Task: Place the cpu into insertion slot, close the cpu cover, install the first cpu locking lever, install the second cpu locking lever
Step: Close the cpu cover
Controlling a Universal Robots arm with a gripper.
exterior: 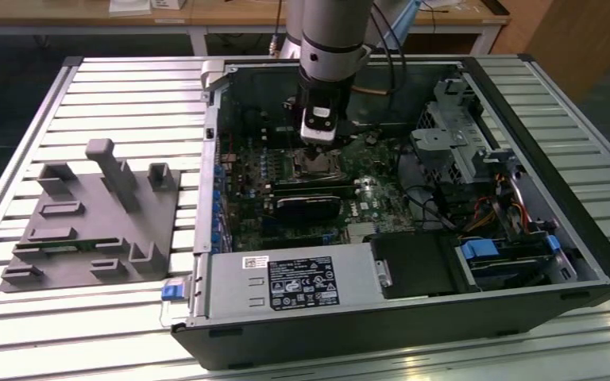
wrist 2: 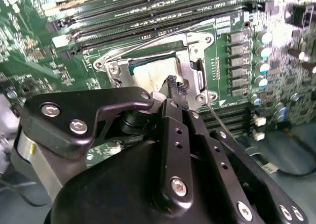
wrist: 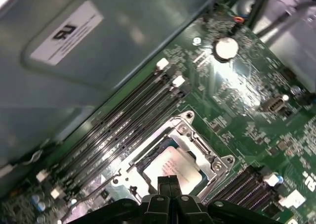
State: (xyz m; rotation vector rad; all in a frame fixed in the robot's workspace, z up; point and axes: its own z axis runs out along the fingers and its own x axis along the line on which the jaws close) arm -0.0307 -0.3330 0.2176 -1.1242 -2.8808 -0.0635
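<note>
1. Second wrist view puts the gripper (wrist 2: pixel 176 84) nearest. Its two fingers are pressed together with nothing between them, and the tips sit just over the near edge of the insertion slot (wrist 2: pixel 112 69). Whether they touch it I cannot tell.
2. Seated inside the insertion slot lies the cpu (wrist 2: pixel 154 71), flat with its pale face up; the first wrist view (wrist: pixel 174 165) shows it too.
3. By my judgement the cpu is light, thin and stiff, smooth on its face and easily harmed underneath, so its opposite side edges are the place to pinch. Seated like this, those edges are sunk within the slot and the face is what lies exposed.
4. Around the cpu, the cpu cover (wrist 2: pixel 187 61) appears to lie down on the slot, framing the face through its window.
5. A thin metal rod (wrist 2: pixel 216 119), likely a locking lever, juts from the slot's corner beside the fingers.
6. Beyond the slot run the long black memory slots (wrist: pixel 128 110), then the grey case wall (wrist: pixel 98 51).
</note>
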